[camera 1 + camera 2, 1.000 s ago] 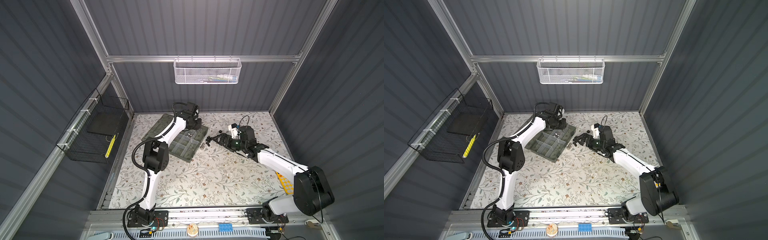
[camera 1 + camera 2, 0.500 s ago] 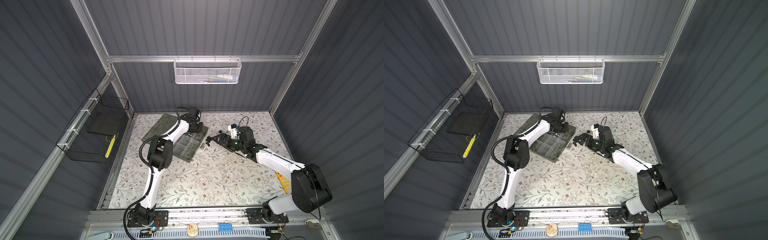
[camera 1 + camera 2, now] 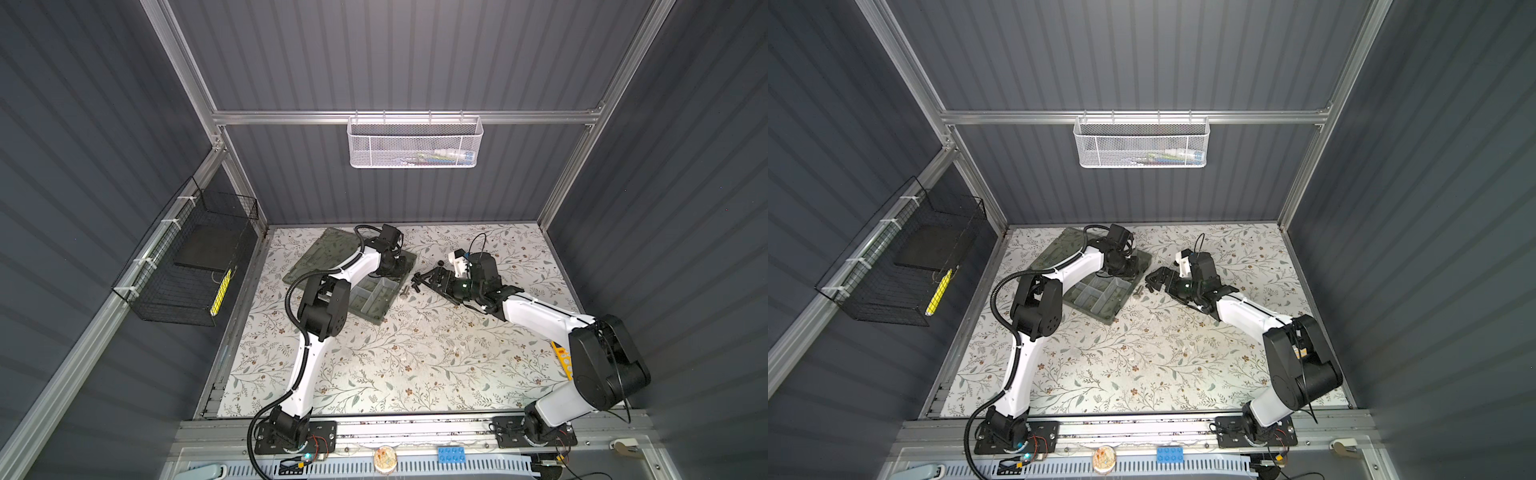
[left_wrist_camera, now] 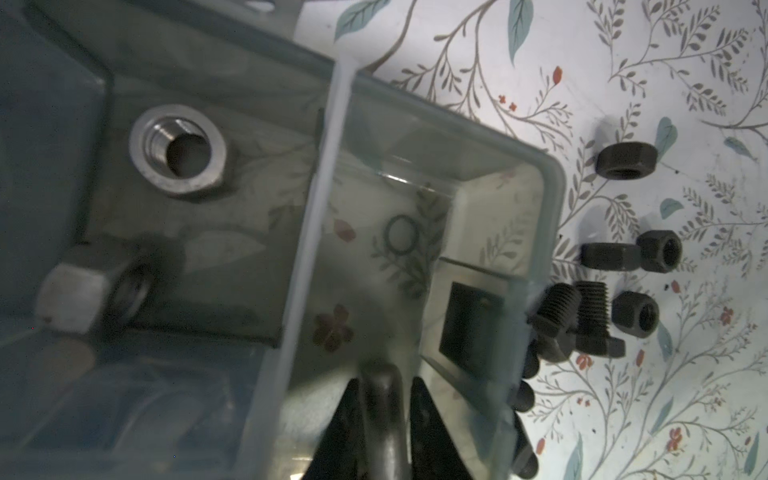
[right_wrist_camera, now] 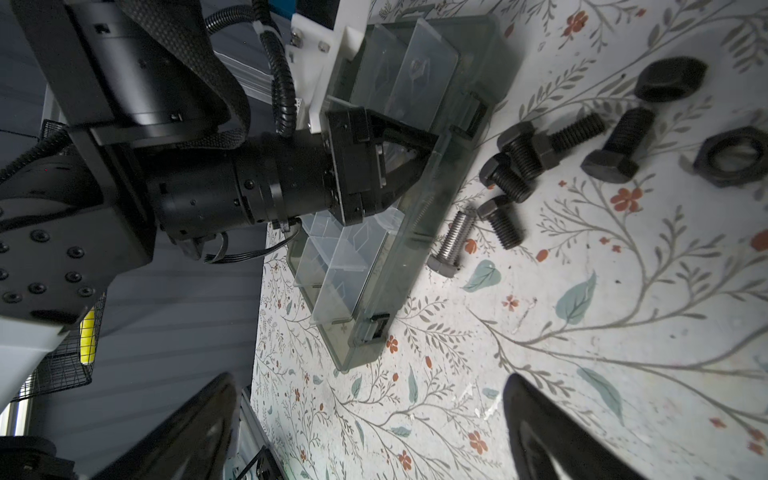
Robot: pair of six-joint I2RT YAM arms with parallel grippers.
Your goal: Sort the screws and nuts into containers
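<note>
Screws [image 5: 515, 166], nuts [image 5: 733, 162] — small steel, rigid, apt to roll — are heaped at 3 o'clock of box [image 3: 374, 318] in both top views. Grip is advised across hex flats. Right gripper [image 5: 370, 382] is spread wide, empty; left gripper [image 4: 384, 388] is narrowed about a dark piece [image 4: 380, 419] — hold cannot be told.

Glossy translucent plastic organizer box [image 4: 552, 199]; dull silver metal nuts [image 4: 178, 151]; matt black threaded screws [image 5: 615, 145] ahead of right gripper [image 5: 370, 424].

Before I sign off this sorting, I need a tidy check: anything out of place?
Yes: black hex bolts and black nuts lie scattered on the floral tablecloth, outside the grey-green translucent organizer box; one silver bolt lies beside its outer wall.
</note>
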